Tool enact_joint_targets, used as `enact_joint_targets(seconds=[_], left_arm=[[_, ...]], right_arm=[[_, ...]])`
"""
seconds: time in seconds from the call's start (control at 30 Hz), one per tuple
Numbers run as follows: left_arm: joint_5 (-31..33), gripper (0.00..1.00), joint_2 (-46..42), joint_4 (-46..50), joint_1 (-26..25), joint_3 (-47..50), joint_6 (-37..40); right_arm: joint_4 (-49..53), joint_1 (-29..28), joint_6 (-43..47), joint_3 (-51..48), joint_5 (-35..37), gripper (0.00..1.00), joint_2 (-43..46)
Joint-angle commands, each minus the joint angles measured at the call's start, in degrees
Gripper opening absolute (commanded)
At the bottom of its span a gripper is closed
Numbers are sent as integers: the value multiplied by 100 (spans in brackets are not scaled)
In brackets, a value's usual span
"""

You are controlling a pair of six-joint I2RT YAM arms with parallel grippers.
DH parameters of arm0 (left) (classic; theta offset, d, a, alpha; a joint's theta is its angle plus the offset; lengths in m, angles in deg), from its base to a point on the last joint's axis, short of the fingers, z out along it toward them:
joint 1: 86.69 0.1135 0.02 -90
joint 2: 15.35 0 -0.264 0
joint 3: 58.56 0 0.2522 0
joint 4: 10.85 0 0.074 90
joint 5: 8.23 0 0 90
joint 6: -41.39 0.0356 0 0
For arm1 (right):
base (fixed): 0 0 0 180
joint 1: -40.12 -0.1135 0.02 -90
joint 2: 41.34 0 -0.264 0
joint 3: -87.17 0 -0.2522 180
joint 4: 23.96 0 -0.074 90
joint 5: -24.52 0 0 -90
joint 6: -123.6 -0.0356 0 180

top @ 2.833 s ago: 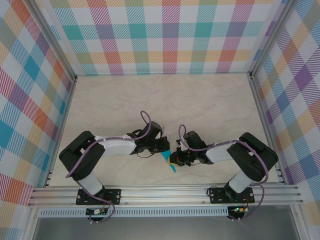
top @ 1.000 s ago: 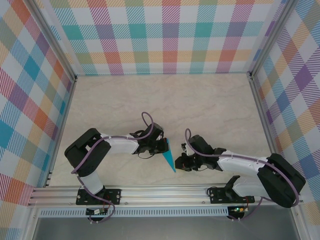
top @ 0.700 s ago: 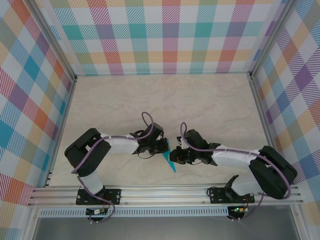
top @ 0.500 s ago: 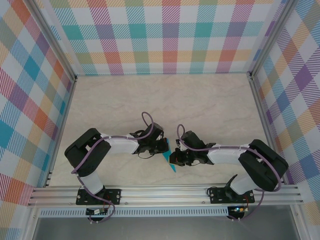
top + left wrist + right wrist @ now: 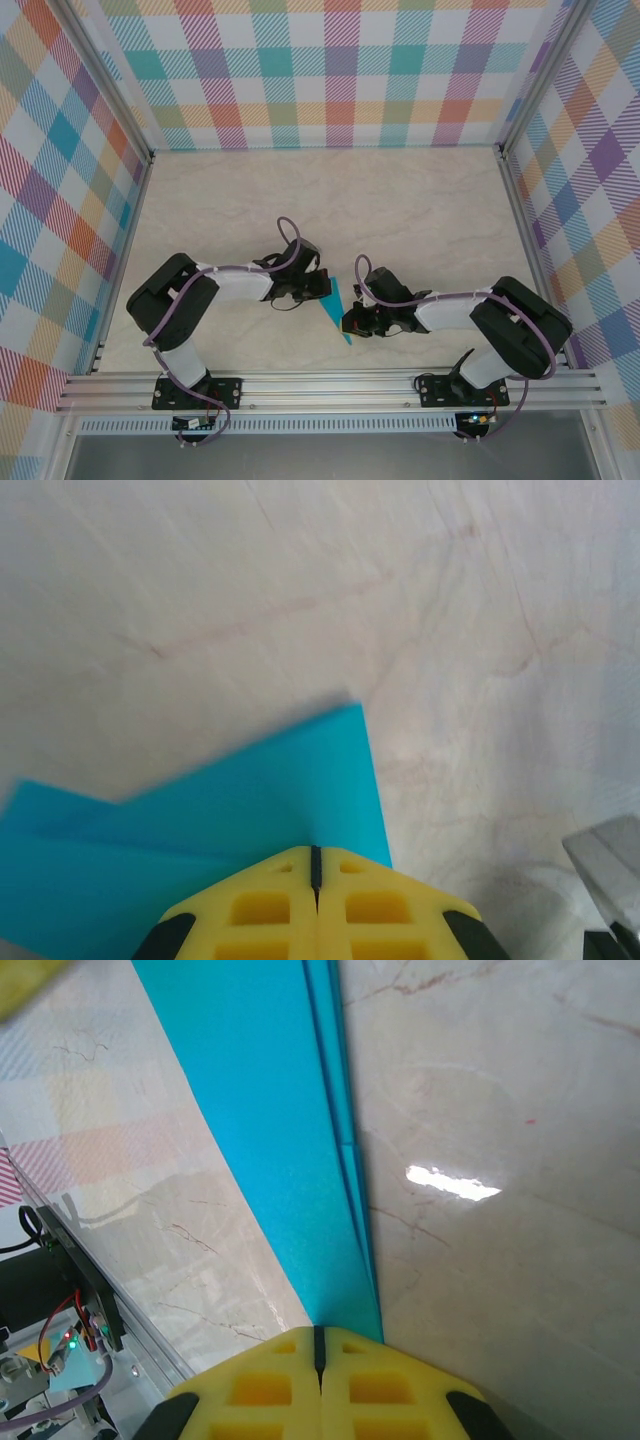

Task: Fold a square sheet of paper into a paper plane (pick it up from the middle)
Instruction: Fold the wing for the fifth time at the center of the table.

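One paper plane (image 5: 339, 312) lies on the desk (image 5: 400, 200), toward the desk's 6 o'clock edge, between the two arms. It is a narrow teal strip in the top view, with its blunt end pointing to 12 o'clock and its sharp tip to 5 o'clock.

There are two end effectors, one on each side of it. The left end effector (image 5: 322, 288) sits at the plane's 10 o'clock side, touching its upper end. In the left wrist view, its two yellow fingers (image 5: 260, 910) are clenched so that only a thin seam shows between them. The teal paper (image 5: 250, 800) passes under their tips. Whether any paper is pinched in the seam, I cannot tell.

The right end effector (image 5: 351, 322) is at the plane's 4 o'clock side, near the tip. In the right wrist view its two fingers (image 5: 260, 1390) are also clenched. The plane (image 5: 270, 1140) narrows and runs under their tips, mostly right of the seam; no grasp of the paper shows. Three stacked fold edges run along the strip's 3 o'clock side.
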Motion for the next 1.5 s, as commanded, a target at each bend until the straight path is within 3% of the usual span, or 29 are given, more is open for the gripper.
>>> enact_joint_targets(seconds=[0.0,0.3,0.53,0.7,0.93,1.3,1.47], left_arm=[[-180,4,-50,170,232,-182,457],[-611,4,-127,227,821,-174,714],[-962,9,-1020,448,779,-186,655],[-1102,9,-1266,-73,626,342,308],[-1057,8,-650,-958,478,774,11],[-221,3,-237,-905,563,771,-18],[-296,2,71,-855,745,697,99]], right_arm=[[803,-34,154,-257,29,0,-97],[798,-34,116,-169,23,0,-70],[761,-33,52,-118,23,0,-92],[761,-34,18,-96,58,1,-148],[802,-34,-4,-89,58,1,-145],[835,-34,-27,-210,59,1,-40],[879,-34,0,-239,43,1,32]])
